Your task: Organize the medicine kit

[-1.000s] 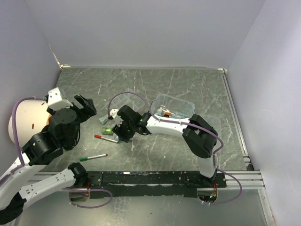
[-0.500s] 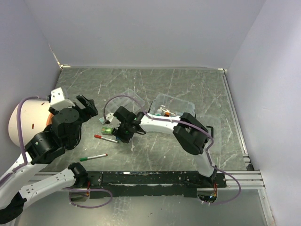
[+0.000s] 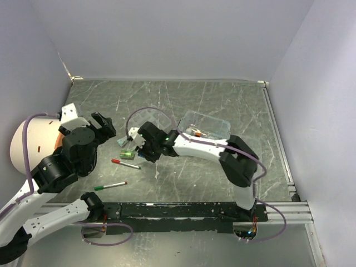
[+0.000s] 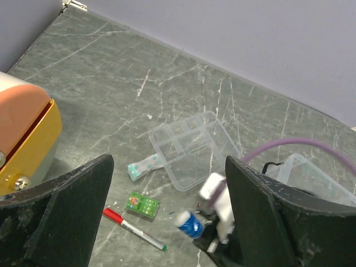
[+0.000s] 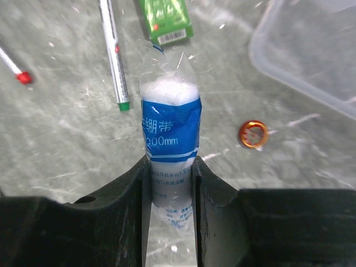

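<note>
Two grippers by divided tray [image 4: 192, 149]: right gripper [image 5: 169, 164] clamped on blue-and-white packet [image 5: 169, 117] near tray; left gripper [image 3: 104, 125] spread wide, left of tray.

The box [image 3: 207, 125] stands on the desk [image 3: 222, 100], right of centre. The divided tray [image 4: 189, 150] lies to its left, apart from it. The strip [image 4: 143, 166] lies at the tray's left front corner, the small carton [image 4: 142, 203] in front of the strip, and a pen [image 4: 133, 228] in front of the carton. A second pen [image 3: 110, 186] lies nearer the arm bases. The cylinder [image 4: 25, 111] occupies the desk's left edge. The labelled packet [image 5: 169, 125] sits between the fingers of the right end effector [image 5: 168, 167], right of the carton. A round cap [image 5: 253, 134], apparently on the desk, lies near the divided tray.
</note>
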Action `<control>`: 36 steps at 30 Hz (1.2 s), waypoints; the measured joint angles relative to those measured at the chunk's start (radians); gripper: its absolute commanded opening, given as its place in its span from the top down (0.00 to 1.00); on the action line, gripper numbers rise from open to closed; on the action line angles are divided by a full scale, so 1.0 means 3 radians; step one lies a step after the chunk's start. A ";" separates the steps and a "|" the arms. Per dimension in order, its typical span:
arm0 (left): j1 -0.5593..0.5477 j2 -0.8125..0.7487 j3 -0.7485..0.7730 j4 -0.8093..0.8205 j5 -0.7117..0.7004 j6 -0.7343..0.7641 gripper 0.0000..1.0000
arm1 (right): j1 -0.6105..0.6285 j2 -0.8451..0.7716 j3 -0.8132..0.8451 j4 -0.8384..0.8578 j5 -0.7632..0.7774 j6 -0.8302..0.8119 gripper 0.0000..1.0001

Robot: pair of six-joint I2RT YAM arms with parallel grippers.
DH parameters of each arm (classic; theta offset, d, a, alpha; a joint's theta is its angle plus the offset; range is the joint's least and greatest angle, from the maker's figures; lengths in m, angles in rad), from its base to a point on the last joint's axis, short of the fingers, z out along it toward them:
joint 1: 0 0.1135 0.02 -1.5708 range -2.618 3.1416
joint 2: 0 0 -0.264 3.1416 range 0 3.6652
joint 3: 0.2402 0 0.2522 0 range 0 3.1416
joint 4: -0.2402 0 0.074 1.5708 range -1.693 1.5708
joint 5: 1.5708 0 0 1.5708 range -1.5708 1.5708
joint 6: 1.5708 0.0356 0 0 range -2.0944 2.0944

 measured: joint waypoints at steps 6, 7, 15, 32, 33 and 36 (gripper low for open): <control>0.0000 -0.0076 -0.0085 0.0005 0.0001 -0.0005 0.08 | -0.0126 -0.0828 -0.0183 0.0184 0.0163 0.0001 0.77; 0.0000 -0.0084 -0.0100 0.0006 0.0001 -0.0008 0.08 | -0.0188 -0.0956 -0.0215 0.0217 0.0182 -0.0010 0.77; 0.0000 -0.0094 -0.0198 0.0006 0.0066 -0.0037 0.08 | -0.0905 -0.1420 -0.0409 0.0117 0.0361 -0.0210 0.80; 0.0000 -0.0111 -0.0215 0.0004 0.0084 -0.0050 0.09 | -0.1575 -0.1284 -0.0422 -0.0699 0.0562 -0.0765 0.82; 0.0000 -0.0111 -0.0216 0.0004 0.0086 -0.0050 0.08 | -0.1588 -0.1241 -0.0404 -0.0745 0.0557 -0.0787 0.82; 0.0000 -0.0111 -0.0216 0.0004 0.0092 -0.0050 0.08 | -0.1647 -0.1017 -0.0299 -0.0879 0.0580 -0.0852 0.81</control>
